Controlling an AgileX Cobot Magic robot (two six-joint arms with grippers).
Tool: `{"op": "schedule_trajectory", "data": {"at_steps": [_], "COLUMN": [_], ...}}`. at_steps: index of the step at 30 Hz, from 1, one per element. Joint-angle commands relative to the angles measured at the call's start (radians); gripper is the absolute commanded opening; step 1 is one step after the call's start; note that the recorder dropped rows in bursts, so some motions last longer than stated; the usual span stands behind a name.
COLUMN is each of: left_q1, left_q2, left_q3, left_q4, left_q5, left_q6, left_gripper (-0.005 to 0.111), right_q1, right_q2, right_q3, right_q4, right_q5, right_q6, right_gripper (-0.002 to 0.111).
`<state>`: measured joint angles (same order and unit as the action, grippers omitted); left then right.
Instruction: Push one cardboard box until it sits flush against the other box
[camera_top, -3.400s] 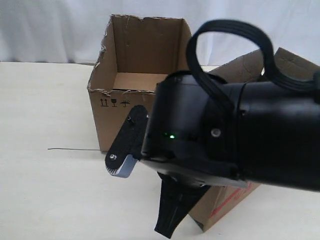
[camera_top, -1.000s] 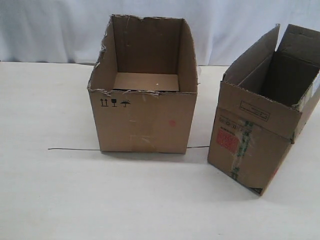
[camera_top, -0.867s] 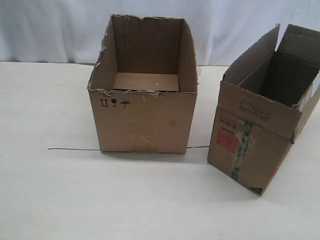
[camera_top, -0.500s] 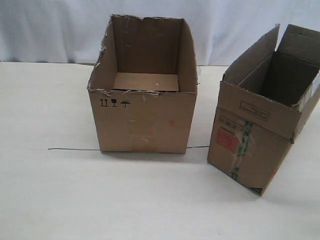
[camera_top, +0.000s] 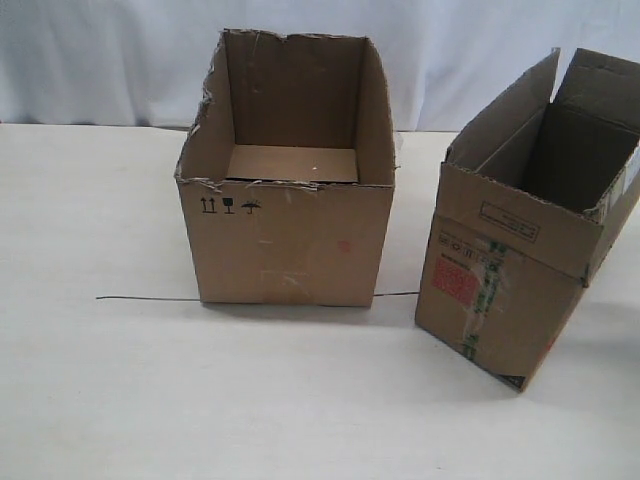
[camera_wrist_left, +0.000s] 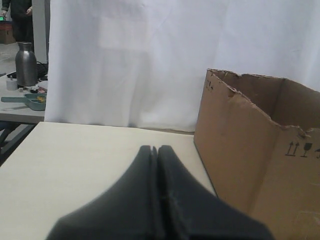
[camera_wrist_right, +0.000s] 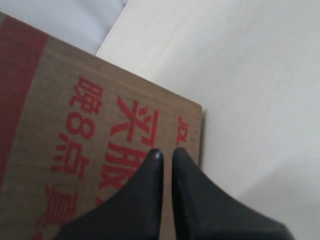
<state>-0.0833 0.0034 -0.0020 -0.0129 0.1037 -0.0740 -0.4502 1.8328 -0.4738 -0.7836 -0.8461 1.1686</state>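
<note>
The cardboard box (camera_top: 500, 290), narrow with raised flaps, a red square print and green-printed tape, stands at the right, angled away from the other box (camera_top: 290, 240). That wider carton has torn rims and small black symbols, and a gap of table separates the two. Neither gripper shows in the exterior view. My left gripper (camera_wrist_left: 154, 148) is shut and empty, well above the table beside the other box (camera_wrist_left: 240, 150). My right gripper (camera_wrist_right: 167, 151) is shut with only a thin slit between its fingers, right at the red-lettered side of the cardboard box (camera_wrist_right: 75, 130), near its corner.
A thin dark line (camera_top: 150, 298) runs across the pale table (camera_top: 120, 400) under the other box. A white curtain (camera_top: 100, 60) closes off the back. Beyond it, the left wrist view shows a metal flask (camera_wrist_left: 26, 64) on another table.
The black arm that filled the exterior view 3.4 s ago has left it. Over the last second both boxes have stayed where they were.
</note>
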Motion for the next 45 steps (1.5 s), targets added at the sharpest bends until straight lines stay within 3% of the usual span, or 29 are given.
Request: {"op": "schedule_trajectory", "data": {"at_steps": [1, 12, 21, 29, 35, 39, 45], "left_q1": [-0.005, -0.005, -0.005, -0.005, -0.005, -0.005, -0.005], "left_q2": [-0.003, -0.003, -0.003, -0.003, -0.003, -0.003, -0.003], "left_q3": [0.002, 0.002, 0.002, 0.002, 0.002, 0.002, 0.002], "left_q4": [0.003, 0.003, 0.003, 0.003, 0.003, 0.003, 0.003], "left_q5": [-0.008, -0.008, -0.008, -0.008, -0.008, -0.008, -0.008], "left_q6": [-0.006, -0.006, -0.006, -0.006, -0.006, -0.006, -0.006], "left_gripper": [0.000, 0.000, 0.000, 0.000, 0.000, 0.000, 0.000], "right_q1": [0.000, 0.000, 0.004, 0.156, 0.232, 0.213, 0.097], "right_q2": [0.107, 0.284, 0.364, 0.402, 0.404, 0.394, 0.322], "right_q3": [-0.054, -0.196, -0.281, -0.397, -0.483, -0.504, -0.453], "right_q4": [0.006, -0.092, -0.123, -0.076, -0.001, 0.014, -0.108], "right_q5": [-0.111, -0.264, -0.286, -0.265, -0.130, -0.136, -0.136], "right_q6": [-0.011, 0.094, 0.131, 0.154, 0.152, 0.150, 0.154], "right_gripper": [0.005, 0.005, 0.005, 0.005, 0.005, 0.005, 0.005]}}
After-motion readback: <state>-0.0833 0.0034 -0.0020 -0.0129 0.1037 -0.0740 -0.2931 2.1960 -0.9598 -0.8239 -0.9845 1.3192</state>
